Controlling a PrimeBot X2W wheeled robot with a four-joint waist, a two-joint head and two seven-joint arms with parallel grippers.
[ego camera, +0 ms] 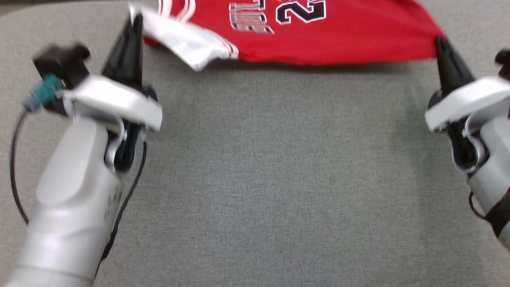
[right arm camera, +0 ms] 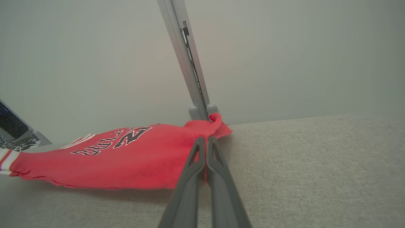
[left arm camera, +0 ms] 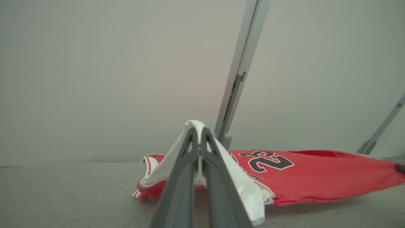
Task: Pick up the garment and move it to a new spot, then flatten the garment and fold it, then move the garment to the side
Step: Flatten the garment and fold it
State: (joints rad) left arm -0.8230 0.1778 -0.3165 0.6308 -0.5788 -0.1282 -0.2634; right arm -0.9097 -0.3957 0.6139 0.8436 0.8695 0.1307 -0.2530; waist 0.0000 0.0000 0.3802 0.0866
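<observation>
While stretching jersey (ego camera: 318,44) wide, likely for laying flat, holds near edge raised off table (ego camera: 255,179) at twelve o'clock, with left gripper (ego camera: 136,22) pinched tight on white sleeve at ten, right gripper (ego camera: 439,42) likewise on red corner at two.

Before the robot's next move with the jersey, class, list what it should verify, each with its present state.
1. Left gripper shut on the jersey: ok.
2. Right gripper shut on the opposite corner: ok.
3. Near edge stretched between the grippers: ok.
4. Cloth single and flat: not ok, a white sleeve hangs from the left gripper.
5. Far end spread on the table: cannot tell, it runs past the head view's top.
</observation>
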